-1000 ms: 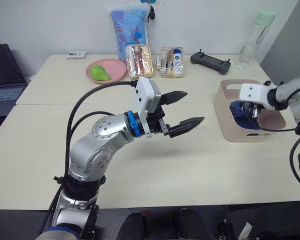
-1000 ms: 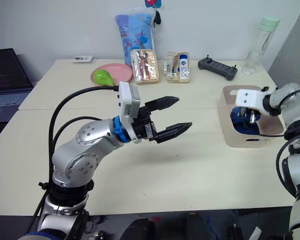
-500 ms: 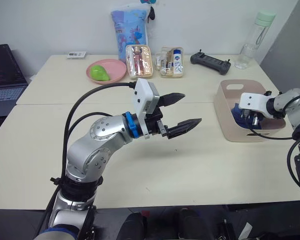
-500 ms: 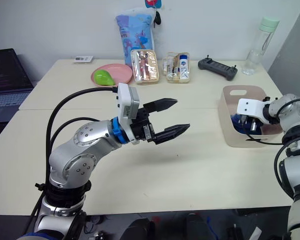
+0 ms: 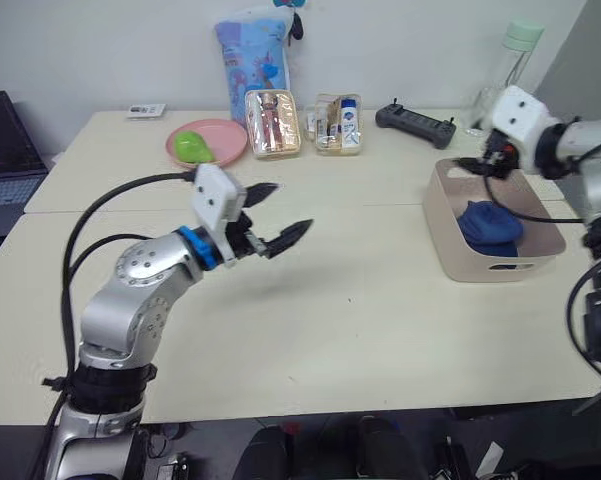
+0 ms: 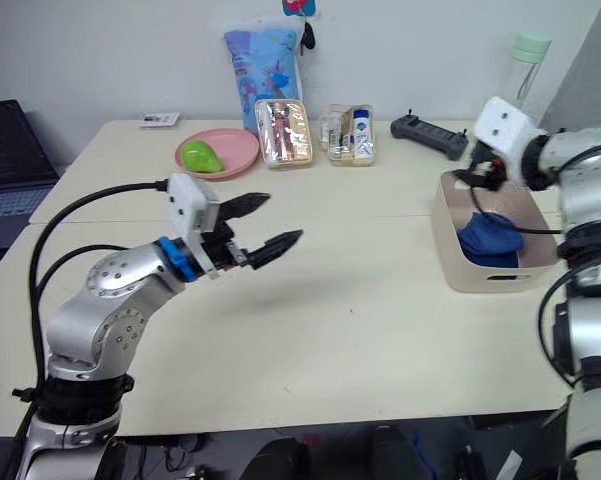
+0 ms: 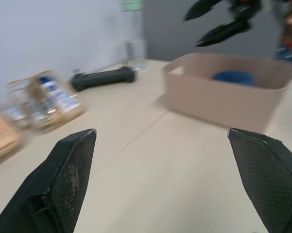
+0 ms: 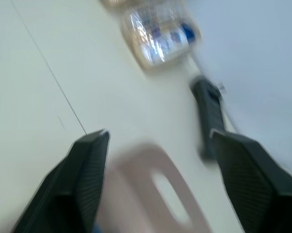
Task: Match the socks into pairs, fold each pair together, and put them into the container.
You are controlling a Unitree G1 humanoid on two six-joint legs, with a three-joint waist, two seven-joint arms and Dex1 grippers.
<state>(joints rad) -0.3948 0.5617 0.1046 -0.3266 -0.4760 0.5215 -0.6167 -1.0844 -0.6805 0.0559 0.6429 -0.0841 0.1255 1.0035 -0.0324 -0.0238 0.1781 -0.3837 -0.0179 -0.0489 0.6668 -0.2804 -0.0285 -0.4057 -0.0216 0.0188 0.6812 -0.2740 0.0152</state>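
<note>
Left eye view: right gripper (image 5: 477, 165) risen out of container (image 5: 450, 232), spread empty; left gripper (image 5: 282, 213) drawn back, wide; socks (image 5: 490, 226) inside.

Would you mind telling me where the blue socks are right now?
The socks lie bundled inside the pink container on the table's right side, in front of the black controller, with the right gripper above the container's far rim.

Silver arms — blue wrist ring on the left one, black cables.
</note>
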